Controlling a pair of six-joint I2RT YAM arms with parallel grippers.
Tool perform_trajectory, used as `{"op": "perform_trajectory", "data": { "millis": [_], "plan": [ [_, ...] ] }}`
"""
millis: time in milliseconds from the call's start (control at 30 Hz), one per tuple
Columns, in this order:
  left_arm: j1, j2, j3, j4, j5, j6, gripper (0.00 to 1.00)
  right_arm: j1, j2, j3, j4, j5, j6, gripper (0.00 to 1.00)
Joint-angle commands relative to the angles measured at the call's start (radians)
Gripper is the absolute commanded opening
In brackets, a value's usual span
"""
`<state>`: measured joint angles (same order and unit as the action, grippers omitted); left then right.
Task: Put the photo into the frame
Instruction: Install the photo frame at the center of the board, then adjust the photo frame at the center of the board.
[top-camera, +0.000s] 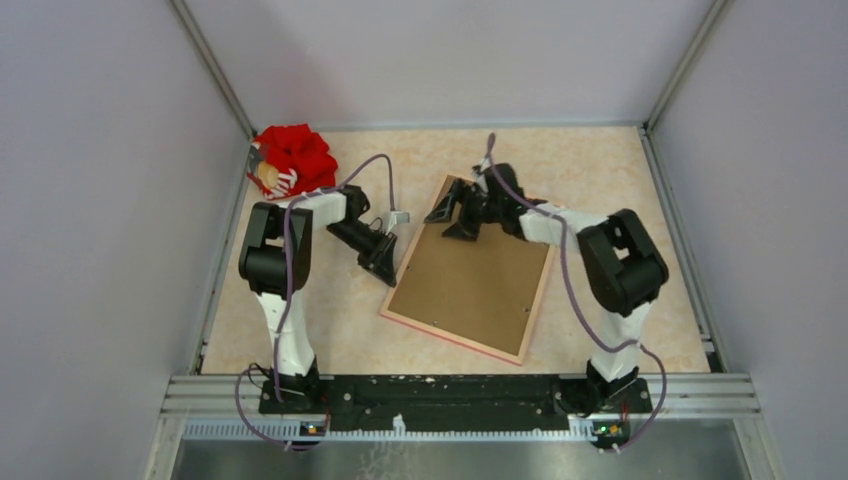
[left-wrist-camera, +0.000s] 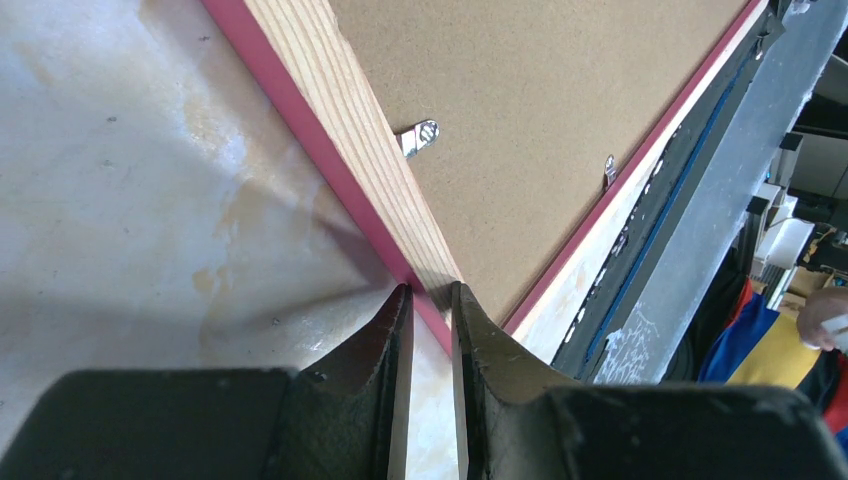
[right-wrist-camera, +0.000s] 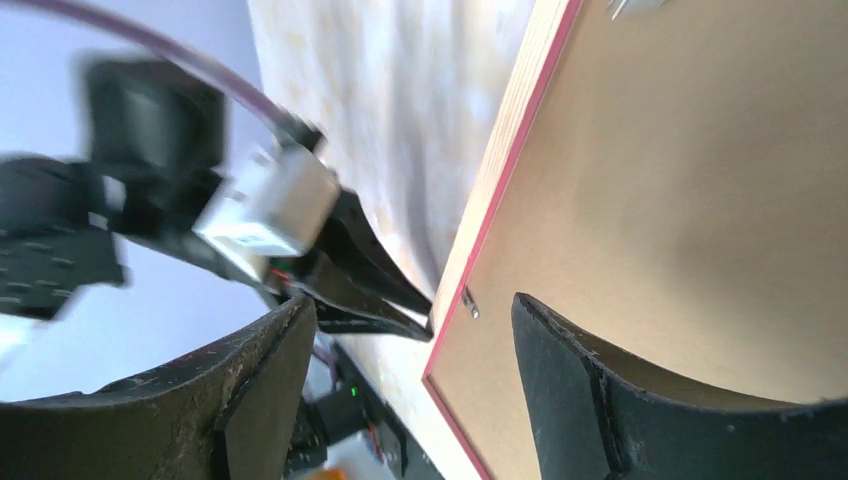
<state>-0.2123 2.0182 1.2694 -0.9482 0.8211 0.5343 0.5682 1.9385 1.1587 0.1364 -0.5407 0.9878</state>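
Observation:
The frame (top-camera: 540, 295) lies face down on the table, its pale wood back and pink edge showing, with the brown backing board (top-camera: 470, 285) set in it. The photo is not in view. My left gripper (top-camera: 384, 270) is shut on the frame's left rail (left-wrist-camera: 340, 110) near the near-left corner, and a shadow shows under that edge. The backing board (left-wrist-camera: 540, 120) has small metal tabs (left-wrist-camera: 420, 135) at its rim. My right gripper (top-camera: 457, 215) hangs open and empty over the frame's far-left corner. In the right wrist view its jaws (right-wrist-camera: 410, 300) are wide apart above the board (right-wrist-camera: 680, 180).
A red cloth bundle (top-camera: 292, 160) lies in the far-left corner of the table. Grey walls close in the left, right and back sides. A black rail (top-camera: 450, 390) with the arm bases runs along the near edge.

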Motion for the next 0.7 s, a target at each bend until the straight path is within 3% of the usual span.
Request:
{"op": "perform_trajectory", "data": {
  "millis": [0,133,233,433,667],
  "plan": [
    [-0.010,0.007,-0.029,0.088,-0.141,0.071,0.24,-0.178,-0.219,-0.006,-0.108,0.039,-0.114,0.72],
    [-0.010,0.006,-0.028,0.088,-0.149,0.078,0.24,-0.308,-0.337,-0.057,-0.315,0.174,-0.203,0.73],
    [-0.010,0.000,-0.034,0.086,-0.154,0.089,0.24,-0.402,-0.432,-0.105,-0.442,0.317,-0.258,0.86],
    [-0.012,-0.007,-0.046,0.089,-0.163,0.106,0.23,-0.545,-0.594,-0.245,-0.459,0.452,-0.268,0.99],
    [-0.022,-0.017,-0.062,0.094,-0.167,0.110,0.23,-0.551,-0.463,-0.278,-0.361,0.471,-0.261,0.99]
  ]
}}
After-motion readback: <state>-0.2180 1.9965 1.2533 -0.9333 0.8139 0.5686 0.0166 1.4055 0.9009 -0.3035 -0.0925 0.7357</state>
